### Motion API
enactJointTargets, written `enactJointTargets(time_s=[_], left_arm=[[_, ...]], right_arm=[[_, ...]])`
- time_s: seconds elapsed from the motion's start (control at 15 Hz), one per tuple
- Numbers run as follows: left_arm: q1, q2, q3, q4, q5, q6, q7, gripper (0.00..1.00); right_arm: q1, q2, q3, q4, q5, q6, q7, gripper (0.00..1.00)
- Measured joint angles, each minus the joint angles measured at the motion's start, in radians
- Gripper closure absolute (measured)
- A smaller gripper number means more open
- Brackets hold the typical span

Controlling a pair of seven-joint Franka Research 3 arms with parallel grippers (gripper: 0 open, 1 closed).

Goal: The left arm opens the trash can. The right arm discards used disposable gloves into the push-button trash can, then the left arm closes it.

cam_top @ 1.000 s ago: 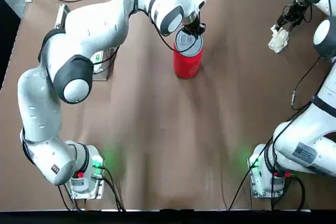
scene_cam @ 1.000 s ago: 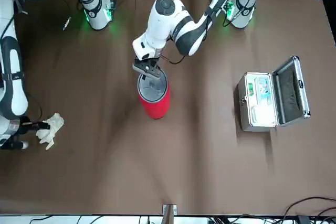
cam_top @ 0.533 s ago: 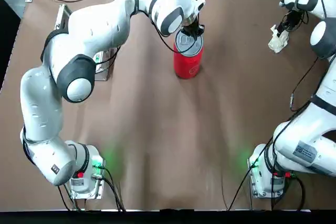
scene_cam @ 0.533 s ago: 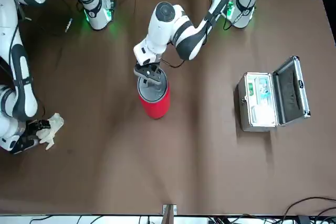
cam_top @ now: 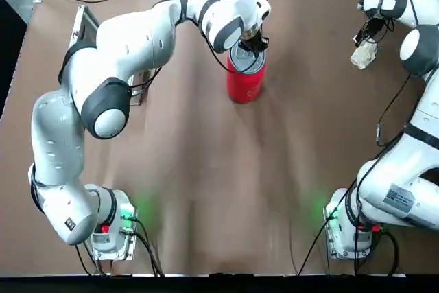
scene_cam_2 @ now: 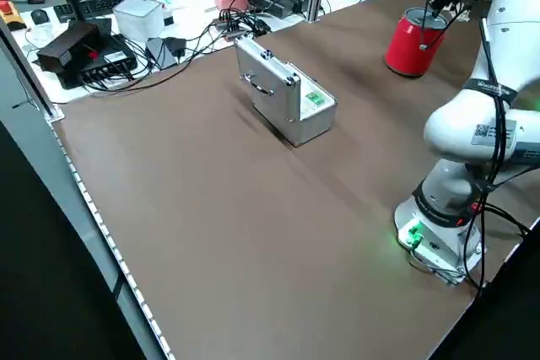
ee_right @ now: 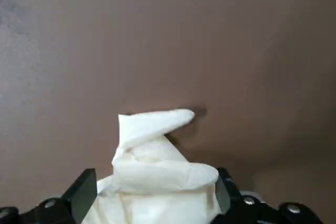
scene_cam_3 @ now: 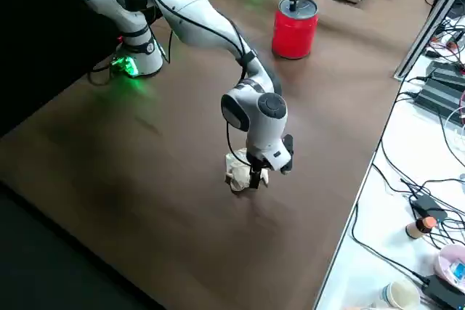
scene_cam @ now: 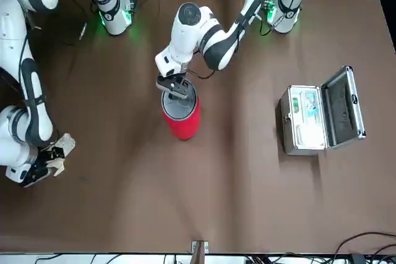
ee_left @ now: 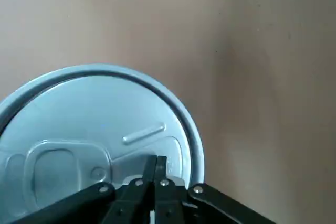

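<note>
Centre wide-open black right gripper [ee_right: 156,176] round crumpled cream-white gloves [ee_right: 157,200], two o'clock; press red cylindrical bin [cam_top: 244,88], twelve o'clock, with closed black left gripper [ee_left: 156,158].

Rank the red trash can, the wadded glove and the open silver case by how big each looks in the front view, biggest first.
1. Silver case
2. Red trash can
3. Glove, partly hidden behind the right pincer
</note>
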Motion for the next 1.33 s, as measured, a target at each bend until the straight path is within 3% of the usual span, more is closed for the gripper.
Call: enactJointTargets(time_s=[0.73,1.07,1.33], left_arm=[[-0.004,0.007,0.004,0.014,0.000,-0.003,0.000,0.99],[-0.002,-0.003,0.004,0.039,0.000,-0.046,0.000,0.99],[0.008,-0.066,0.005,0.055,-0.021,-0.137,-0.004,0.99]], right_arm=[[0.000,0.003,-0.004,0.004,0.000,-0.071,-0.011,0.00],[-0.006,0.008,-0.015,0.004,-0.008,-0.084,-0.038,0.00],[-0.007,0.012,-0.016,0.002,-0.038,-0.087,-0.038,0.02]])
